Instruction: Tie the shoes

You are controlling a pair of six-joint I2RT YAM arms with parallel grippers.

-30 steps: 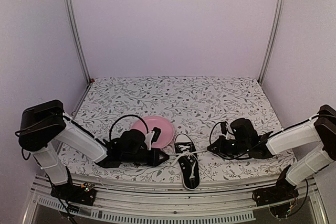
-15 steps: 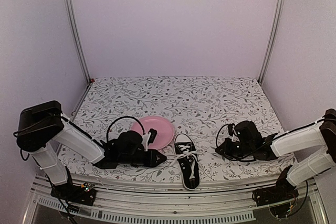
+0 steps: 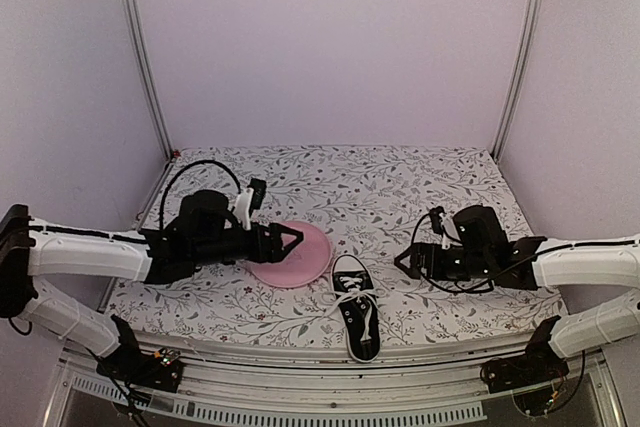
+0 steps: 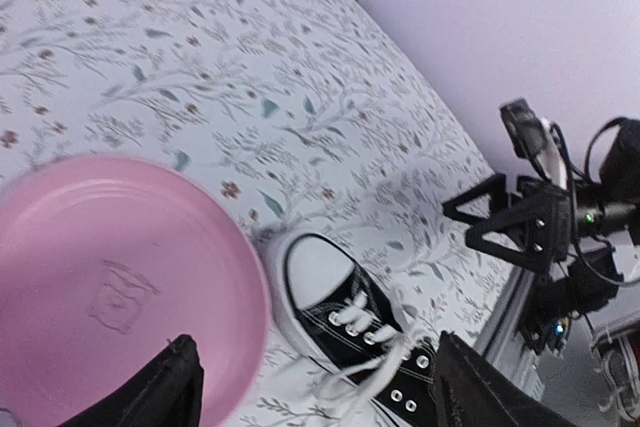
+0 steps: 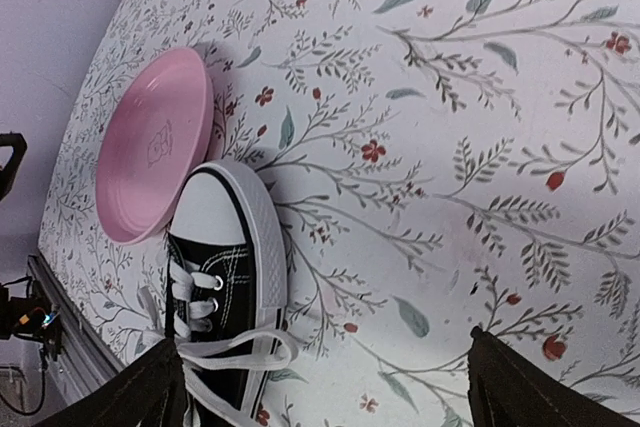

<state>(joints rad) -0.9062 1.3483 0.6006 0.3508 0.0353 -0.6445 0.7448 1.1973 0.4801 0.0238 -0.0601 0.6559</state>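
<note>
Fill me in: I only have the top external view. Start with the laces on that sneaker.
Observer: The right wrist view shows the white laces lying in a slack loop across the black sneaker. I see no tight bow.
Operator: Check the left gripper.
Observer: In its own wrist view, the left gripper has its fingers wide apart with nothing held between them.
Operator: Now look at the plate.
Observer: Both wrist views show a small embossed mark at the centre of the pink plate. The sneaker's white toe cap sits close beside the rim, but I cannot tell whether they touch.
</note>
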